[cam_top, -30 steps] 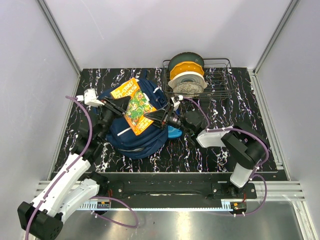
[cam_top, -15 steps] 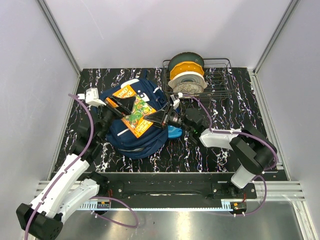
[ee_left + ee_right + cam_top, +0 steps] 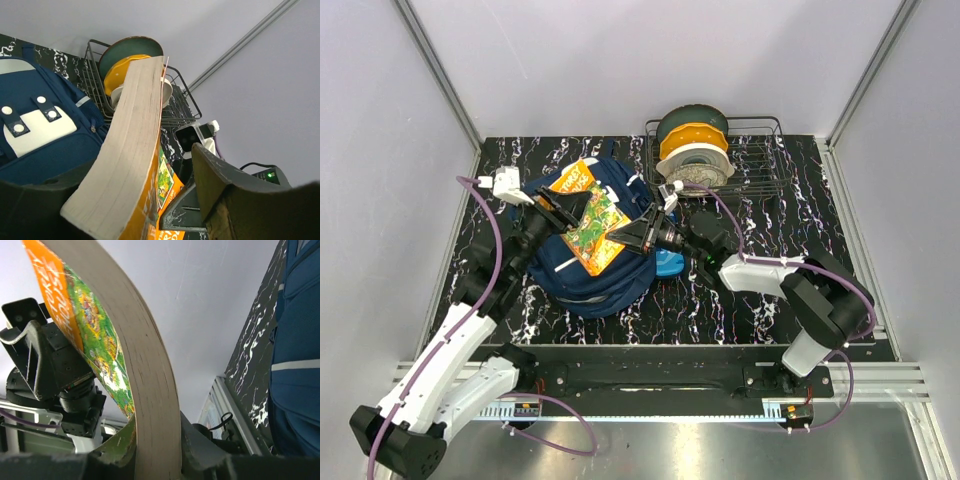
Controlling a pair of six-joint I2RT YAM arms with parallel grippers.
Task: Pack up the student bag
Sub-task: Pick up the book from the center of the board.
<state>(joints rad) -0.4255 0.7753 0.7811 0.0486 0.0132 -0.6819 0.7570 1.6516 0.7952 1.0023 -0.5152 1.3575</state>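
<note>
The student bag [image 3: 595, 275] is a navy backpack lying in the middle of the table, with white patches showing in the left wrist view [image 3: 37, 125]. An orange and green book [image 3: 588, 222] is held tilted above it. My right gripper [image 3: 625, 237] is shut on the book's right edge, and both fingers press the bent page block [image 3: 145, 365] in the right wrist view [image 3: 155, 455]. My left gripper [image 3: 568, 207] straddles the book's left edge [image 3: 135, 150] and stands open. A gap shows between the cover and its right finger [image 3: 215, 170].
A wire rack [image 3: 760, 165] with stacked plates and bowls [image 3: 695, 150] stands at the back right. A bright blue pencil case [image 3: 668, 264] lies just right of the bag, under my right arm. Grey walls close in the table on three sides.
My left gripper has let go of the book, its jaws spreading wide and then narrowing partway. The book has dropped lower over the bag, and my right gripper keeps hold of it.
</note>
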